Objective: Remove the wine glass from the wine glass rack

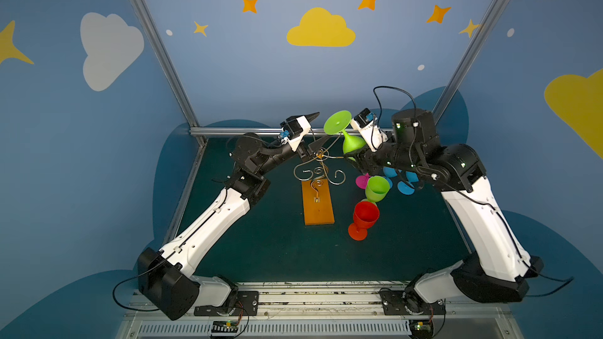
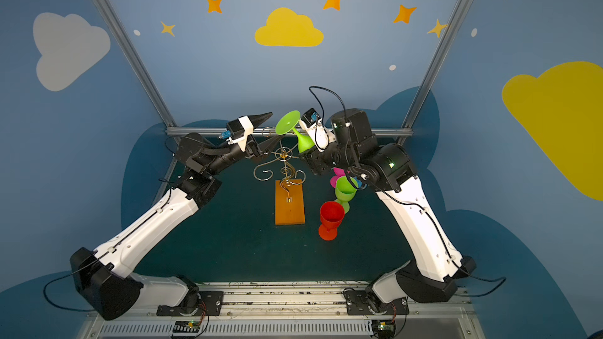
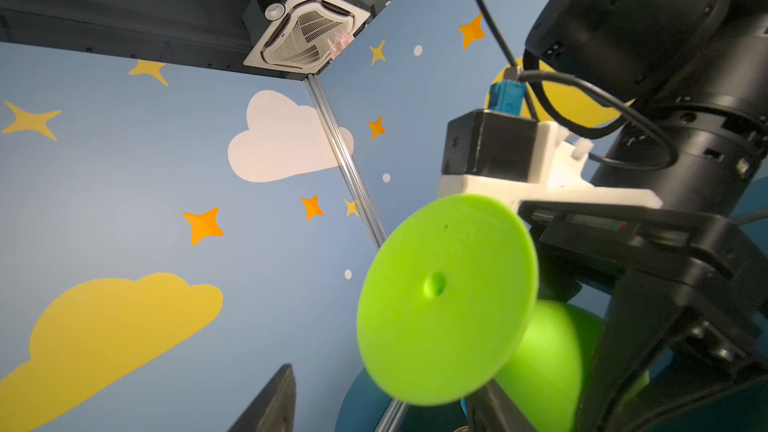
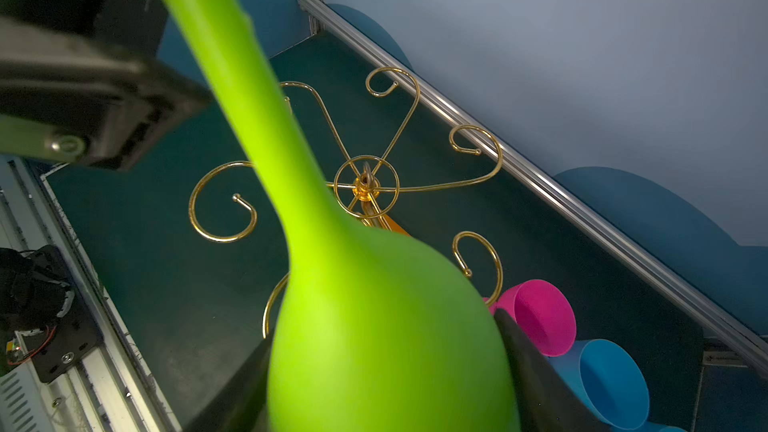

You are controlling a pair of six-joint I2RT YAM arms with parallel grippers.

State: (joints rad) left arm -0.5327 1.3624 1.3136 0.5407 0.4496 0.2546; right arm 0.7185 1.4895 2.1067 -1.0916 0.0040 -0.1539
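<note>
The right tool [image 4: 382, 326] grips the wine glass [image 1: 350, 143] at its bowl (probably light, stiff, slippery plastic). The left tool [image 1: 321, 126] gapes empty.

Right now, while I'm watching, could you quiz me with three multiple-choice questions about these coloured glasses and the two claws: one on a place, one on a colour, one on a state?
1. Where is the red glass?
A. on the orange board
B. on the table, beside the rack
C. in a claw

2. What colour is the glass in the right gripper?
A. green
B. pink
C. blue

3. How is the left gripper?
A. shut on a glass
B. shut, empty
C. open

Answers:
1 B: it stands upright on the table.
2 A: the jaws clamp the bowl of the held green glass.
3 C: its fingers stand wide apart.
</note>
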